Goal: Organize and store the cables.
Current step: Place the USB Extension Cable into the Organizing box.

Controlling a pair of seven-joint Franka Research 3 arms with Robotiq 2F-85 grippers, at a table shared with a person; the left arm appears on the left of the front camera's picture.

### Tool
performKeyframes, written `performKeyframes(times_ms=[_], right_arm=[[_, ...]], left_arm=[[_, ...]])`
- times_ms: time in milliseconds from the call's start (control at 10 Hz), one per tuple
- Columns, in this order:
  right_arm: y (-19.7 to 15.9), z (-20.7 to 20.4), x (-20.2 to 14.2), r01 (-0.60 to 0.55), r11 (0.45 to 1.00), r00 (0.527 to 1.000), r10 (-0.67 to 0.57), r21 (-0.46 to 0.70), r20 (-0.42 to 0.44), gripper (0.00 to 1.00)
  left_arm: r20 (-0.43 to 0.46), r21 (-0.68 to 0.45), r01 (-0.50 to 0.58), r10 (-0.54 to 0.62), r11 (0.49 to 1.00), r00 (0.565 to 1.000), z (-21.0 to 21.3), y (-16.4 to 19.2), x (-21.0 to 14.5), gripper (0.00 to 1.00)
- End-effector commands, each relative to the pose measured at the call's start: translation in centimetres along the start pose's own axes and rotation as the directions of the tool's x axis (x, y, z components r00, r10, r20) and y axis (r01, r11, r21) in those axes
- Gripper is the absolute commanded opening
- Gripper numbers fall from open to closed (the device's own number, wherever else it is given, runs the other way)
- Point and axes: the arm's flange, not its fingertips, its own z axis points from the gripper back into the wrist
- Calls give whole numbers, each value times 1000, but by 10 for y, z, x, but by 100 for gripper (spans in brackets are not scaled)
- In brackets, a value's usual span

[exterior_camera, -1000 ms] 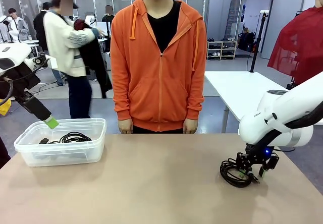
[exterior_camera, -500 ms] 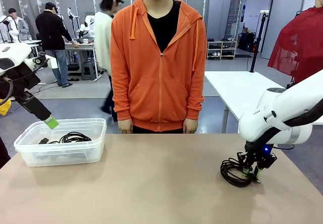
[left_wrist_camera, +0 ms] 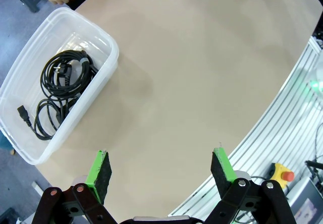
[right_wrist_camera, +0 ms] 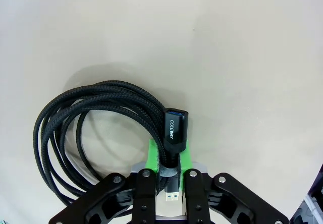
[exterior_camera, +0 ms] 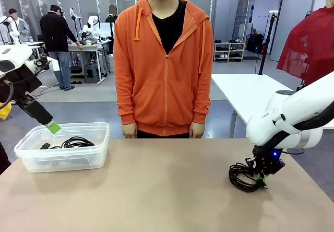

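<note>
Front view shows the tan, matte table [exterior_camera: 156,190] with the person in an orange zip hoodie [exterior_camera: 164,59] standing at its far edge, hands hanging at the sides, unchanged from a second ago. What differs is the right gripper [exterior_camera: 259,176] near the table's right edge: a second ago its fingers stood apart over the coil, and now they are drawn together on it, with the wrist no lower than before. Behind the person, bystanders have shifted about the room.

At the table's left edge sits a clear plastic bin [exterior_camera: 31,159], rectangular with rounded corners and a rolled rim. It holds two coiled cables [exterior_camera: 77,142], smooth round rubbery cords, one with a moulded plug end. The left gripper [exterior_camera: 52,127] hovers over the bin's near-left rim exactly as before; in the left wrist view its fingers [left_wrist_camera: 98,168] are spread wide with nothing between them.

Right wrist view gives the braided USB cable [right_wrist_camera: 101,103] lying flat on the table, woven black sheath wound in several loose oval loops. Its glossy black socket end [right_wrist_camera: 174,128] bears white print, and a metal plug tip shows below. The green pads [right_wrist_camera: 154,156] pinch the cable just beneath that socket.
</note>
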Motion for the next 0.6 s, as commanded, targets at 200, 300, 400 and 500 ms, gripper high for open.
performKeyframes(times_ms=[200,300,400,500], right_arm=[[20,34,-4,11,1000,1000,-11,-17,-3,5],[23,56,-5,-7,1000,1000,7,-8,9,5],[30,86,-8,-35,999,999,35,-5,17,5],[34,104,-8,-43,999,999,44,-17,32,5]], left_arm=[[-11,9,-1,1,1000,1000,1,0,3,100],[-11,9,-1,1,1000,1000,1,0,3,100],[-11,9,-1,1,1000,1000,1,0,3,100],[-11,9,-1,1,1000,1000,1,0,3,100]])
